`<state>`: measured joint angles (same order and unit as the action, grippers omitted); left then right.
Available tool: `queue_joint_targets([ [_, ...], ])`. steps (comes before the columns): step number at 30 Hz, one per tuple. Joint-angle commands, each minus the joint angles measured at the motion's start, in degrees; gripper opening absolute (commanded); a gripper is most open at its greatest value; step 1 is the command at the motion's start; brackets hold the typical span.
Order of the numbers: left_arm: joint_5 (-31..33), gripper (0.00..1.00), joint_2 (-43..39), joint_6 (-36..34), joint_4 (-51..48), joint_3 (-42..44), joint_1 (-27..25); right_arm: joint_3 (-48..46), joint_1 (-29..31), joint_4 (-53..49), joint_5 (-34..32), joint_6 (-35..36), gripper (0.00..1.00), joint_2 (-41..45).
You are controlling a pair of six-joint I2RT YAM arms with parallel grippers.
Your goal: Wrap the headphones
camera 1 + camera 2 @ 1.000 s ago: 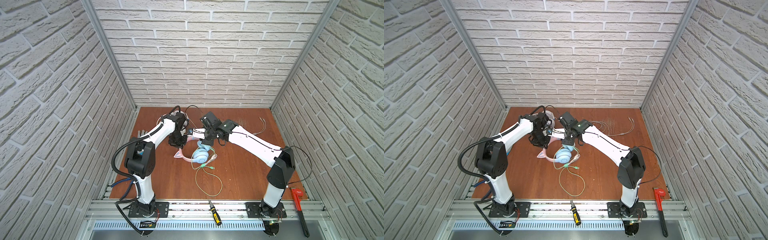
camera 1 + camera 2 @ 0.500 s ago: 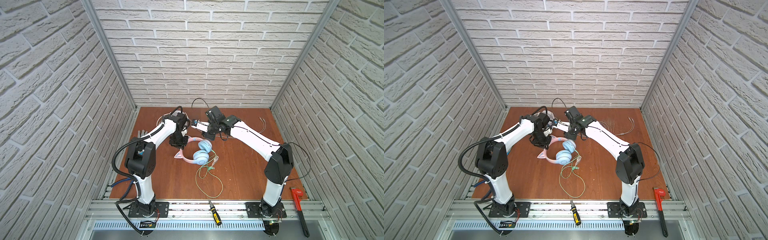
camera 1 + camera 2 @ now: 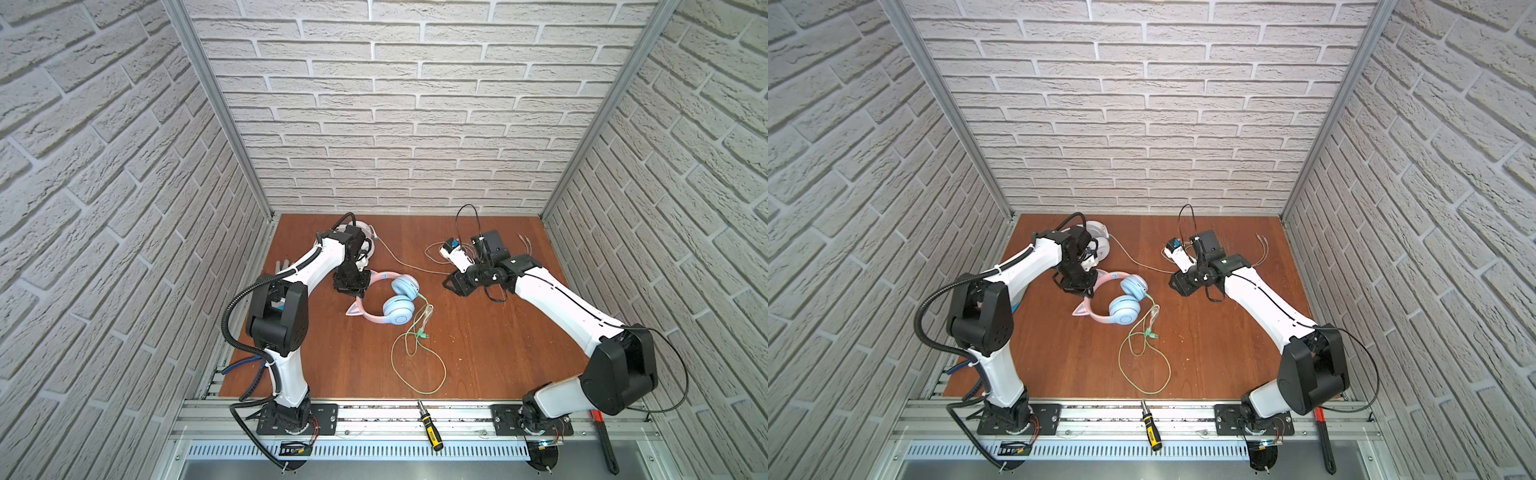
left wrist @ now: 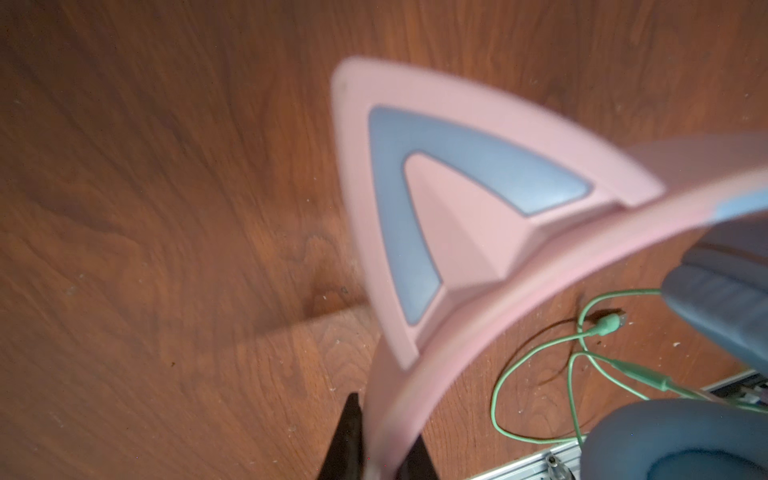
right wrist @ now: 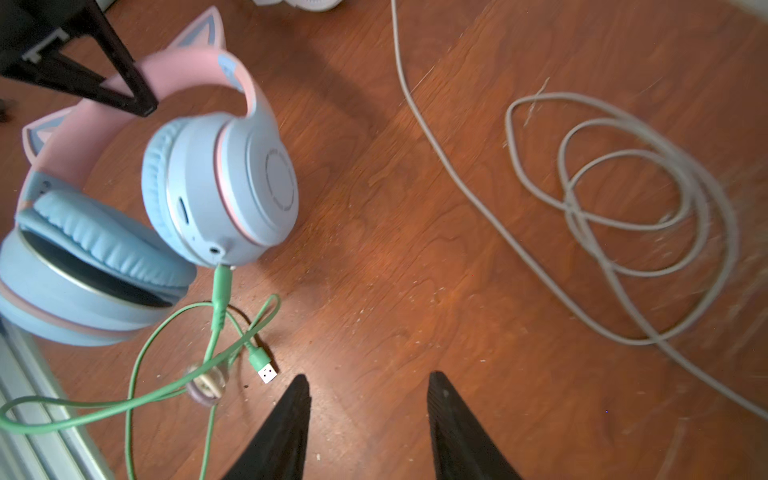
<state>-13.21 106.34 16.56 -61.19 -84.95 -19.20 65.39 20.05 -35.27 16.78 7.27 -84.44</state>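
Black fingers (image 4: 345,440) of the left gripper (image 4: 382,424) clamp the pink-banded, blue-cupped cat-ear headphones (image 4: 519,299); only the right wrist view shows the right gripper (image 5: 368,376) spread, empty, beside loose white cable (image 5: 575,208).

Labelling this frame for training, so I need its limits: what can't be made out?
White headphones: mostly behind the left arm in both top views; cut off by the right wrist view's edge.
Left gripper, shut on the pink headphones: only blurred finger ends show in the left wrist view.
White cable: coil blurred in the right wrist view; too thin to trace in both top views.
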Motion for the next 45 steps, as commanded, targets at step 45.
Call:
queue_joint_targets([
  [45,-7.22,0.0,-7.69,-6.09,-1.42,1.37,4.8,-21.46,1.83,40.2,17.53,-28.39,0.62,-3.22],
])
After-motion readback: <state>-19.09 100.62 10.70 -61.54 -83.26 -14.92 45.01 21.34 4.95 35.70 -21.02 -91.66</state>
